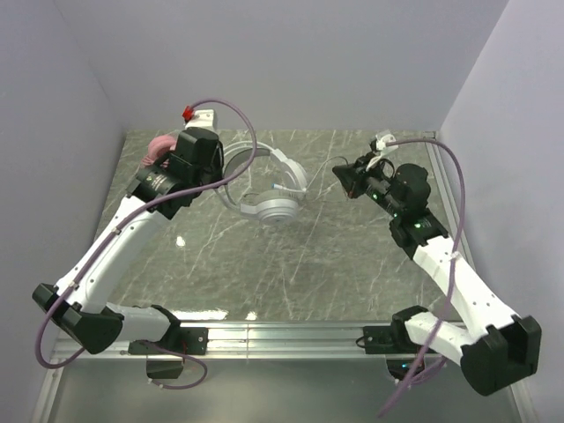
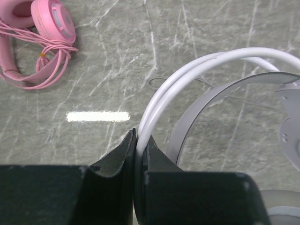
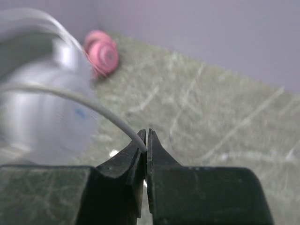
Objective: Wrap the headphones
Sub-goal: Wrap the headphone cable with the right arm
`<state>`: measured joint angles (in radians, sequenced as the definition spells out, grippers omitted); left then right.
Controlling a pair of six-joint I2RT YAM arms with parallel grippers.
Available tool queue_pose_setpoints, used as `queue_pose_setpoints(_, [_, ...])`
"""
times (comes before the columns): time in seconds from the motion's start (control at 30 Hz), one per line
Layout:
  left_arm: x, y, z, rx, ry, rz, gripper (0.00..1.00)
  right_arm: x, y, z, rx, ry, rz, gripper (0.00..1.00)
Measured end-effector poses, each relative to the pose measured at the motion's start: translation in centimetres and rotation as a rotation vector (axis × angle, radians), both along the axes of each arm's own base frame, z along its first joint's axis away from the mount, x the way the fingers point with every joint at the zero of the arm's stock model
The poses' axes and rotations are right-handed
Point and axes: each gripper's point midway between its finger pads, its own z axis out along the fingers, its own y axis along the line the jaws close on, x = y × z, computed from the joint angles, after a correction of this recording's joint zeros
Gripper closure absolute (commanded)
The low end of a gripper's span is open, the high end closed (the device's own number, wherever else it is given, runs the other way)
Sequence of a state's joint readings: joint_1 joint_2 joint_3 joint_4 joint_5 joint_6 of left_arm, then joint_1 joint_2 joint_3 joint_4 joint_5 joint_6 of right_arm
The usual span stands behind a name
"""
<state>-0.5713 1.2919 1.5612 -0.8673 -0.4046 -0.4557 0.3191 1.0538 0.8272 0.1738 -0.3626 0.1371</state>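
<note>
Headphones (image 1: 275, 207), white-grey over-ear plastic: left gripper (image 2: 139, 143) clamped their white headband (image 2: 187, 75), right gripper (image 3: 146, 140) pinched shut on their thin pale cable (image 3: 84, 99).

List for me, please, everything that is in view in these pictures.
white headset: one, white and grey, mid-table, headband in the left gripper
pink headset: one, pink, far left corner of the table
pink cable: one, pink, bunched at the pink headset's band
thin cable: one, pale grey, running from beside the white headset to the right gripper
table: one, grey-green marbled
walls: three, pale lilac-grey, around the table
left gripper: one, black, shut on the headband
right gripper: one, black, shut on the thin cable
</note>
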Motion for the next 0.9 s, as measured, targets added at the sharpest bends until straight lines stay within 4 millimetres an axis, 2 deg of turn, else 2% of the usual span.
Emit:
queue_pose_setpoints(0.1, [0.5,-0.2,-1.2,0.049,0.015,-0.007,1.00,-1.2,1.0,4.8,-0.011,-0.108,0.026,0.96])
queue_pose_setpoints(0.2, [1.1,-1.0,-2.2,0.103,0.021,-0.010,1.00,-2.2,1.8,8.0,-0.022,-0.184,0.046,0.96])
queue_pose_setpoints(0.27, [1.5,-1.9,-2.9,0.134,0.023,-0.017,1.00,-2.5,2.1,9.3,-0.037,-0.212,0.051,0.97])
queue_pose_setpoints(0.37, [1.7,-3.3,-3.6,0.170,0.015,-0.037,1.00,-2.0,2.5,9.8,-0.069,-0.210,0.054,0.99])
queue_pose_setpoints(0.47, [1.2,-4.8,-3.8,0.179,-0.005,-0.078,1.00,-0.7,3.4,9.3,-0.111,-0.176,0.060,1.00])
queue_pose_setpoints(0.57, [0.9,-6.1,-3.6,0.166,-0.019,-0.115,1.00,0.9,4.2,7.6,-0.151,-0.124,0.059,1.00])
queue_pose_setpoints(0.73, [0.6,-6.8,-3.3,0.147,-0.033,-0.162,1.00,3.1,4.8,3.2,-0.227,-0.004,0.046,1.00])
queue_pose_setpoints(0.9, [-0.3,-7.1,-2.4,0.109,-0.057,-0.215,1.00,4.2,4.9,0.7,-0.269,0.064,0.031,1.00])
